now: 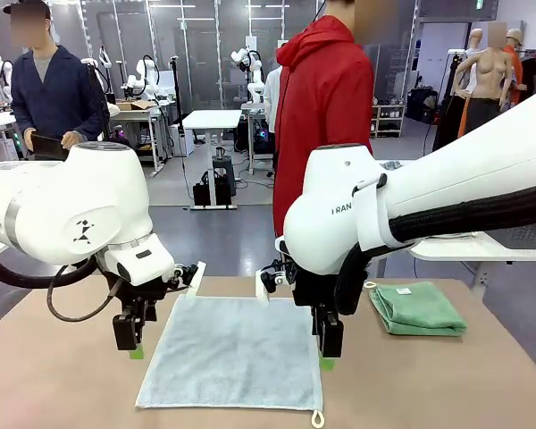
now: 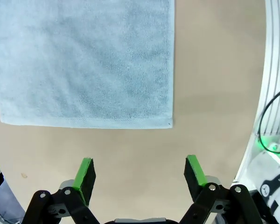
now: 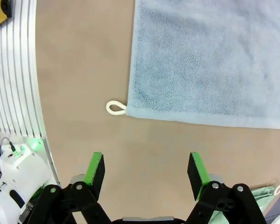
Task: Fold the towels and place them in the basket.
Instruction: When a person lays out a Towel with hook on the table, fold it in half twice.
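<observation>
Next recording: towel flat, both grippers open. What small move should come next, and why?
Probably lower the left gripper and right gripper, both open, onto the side edges of the blue towel and pinch: they hover just outside it, it lies flat, and the green towel is already folded.

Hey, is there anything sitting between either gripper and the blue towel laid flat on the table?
Nothing visible. Both the left gripper and right gripper are open, with just bare table between each and the nearest edge of the blue towel. The folded green towel lies off to the side.
</observation>
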### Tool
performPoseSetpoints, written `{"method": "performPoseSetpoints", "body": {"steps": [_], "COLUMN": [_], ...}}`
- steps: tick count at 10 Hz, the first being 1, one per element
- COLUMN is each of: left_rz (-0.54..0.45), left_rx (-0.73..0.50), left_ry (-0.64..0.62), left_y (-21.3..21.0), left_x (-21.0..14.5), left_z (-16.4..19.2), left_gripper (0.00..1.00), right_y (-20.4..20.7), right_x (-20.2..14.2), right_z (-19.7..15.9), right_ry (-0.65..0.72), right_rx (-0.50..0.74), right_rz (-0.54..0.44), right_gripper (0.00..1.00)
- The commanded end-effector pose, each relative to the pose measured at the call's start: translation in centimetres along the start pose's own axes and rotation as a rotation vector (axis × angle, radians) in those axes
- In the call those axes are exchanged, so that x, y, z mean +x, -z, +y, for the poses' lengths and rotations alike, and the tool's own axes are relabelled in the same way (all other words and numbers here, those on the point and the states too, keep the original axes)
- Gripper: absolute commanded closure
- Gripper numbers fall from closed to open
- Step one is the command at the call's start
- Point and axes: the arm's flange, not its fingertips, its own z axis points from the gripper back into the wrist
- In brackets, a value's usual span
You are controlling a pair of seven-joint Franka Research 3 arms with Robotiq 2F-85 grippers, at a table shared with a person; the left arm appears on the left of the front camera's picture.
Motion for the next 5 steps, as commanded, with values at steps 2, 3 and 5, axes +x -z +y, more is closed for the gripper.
{"method": "performPoseSetpoints", "body": {"steps": [2, 3, 5], "left_rz": [0.000, 0.000, 0.000], "left_rx": [0.000, 0.000, 0.000], "left_ry": [0.000, 0.000, 0.000], "left_y": [0.00, 0.00, 0.00], "left_x": [0.00, 0.00, 0.00], "left_z": [0.00, 0.00, 0.00], "left_gripper": [0.04, 0.04, 0.04], "right_y": [0.84, 0.37, 0.37], "right_x": [0.42, -0.07, -0.07], "right_z": [-1.07, -0.28, -0.28], "right_ry": [0.063, -0.001, -0.001], "right_rx": [-0.086, -0.003, -0.003], "right_rz": [0.049, 0.006, 0.006], "right_gripper": [0.11, 0.11, 0.11]}}
